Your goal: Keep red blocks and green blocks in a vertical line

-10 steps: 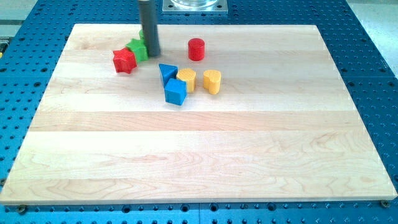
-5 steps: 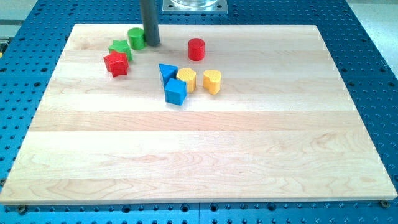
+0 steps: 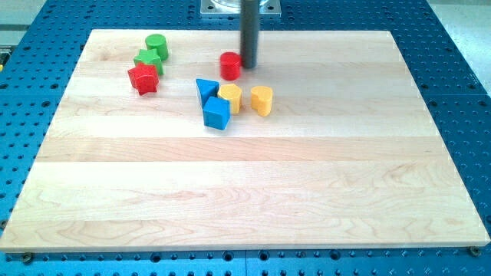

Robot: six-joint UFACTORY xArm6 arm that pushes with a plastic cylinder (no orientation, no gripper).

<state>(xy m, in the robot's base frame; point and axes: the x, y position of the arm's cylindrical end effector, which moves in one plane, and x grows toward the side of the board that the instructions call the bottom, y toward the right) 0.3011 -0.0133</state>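
Observation:
A green cylinder (image 3: pixel 156 45), a green star (image 3: pixel 148 60) and a red star (image 3: pixel 143 78) sit close together in a rough column at the view's upper left. A red cylinder (image 3: pixel 230 65) stands near the top middle. My tip (image 3: pixel 248 66) is right beside the red cylinder, on its right side, touching or nearly touching it.
A blue triangle (image 3: pixel 206 89), a blue block (image 3: pixel 216 113) and two yellow blocks (image 3: pixel 230 98) (image 3: pixel 261 100) cluster just below the red cylinder. The wooden board (image 3: pixel 245 192) lies on a blue perforated table.
My tip moved from beside the green cylinder rightward to the red cylinder's right side. The red cylinder slid a little to the left. The green cylinder shifted slightly up and left.

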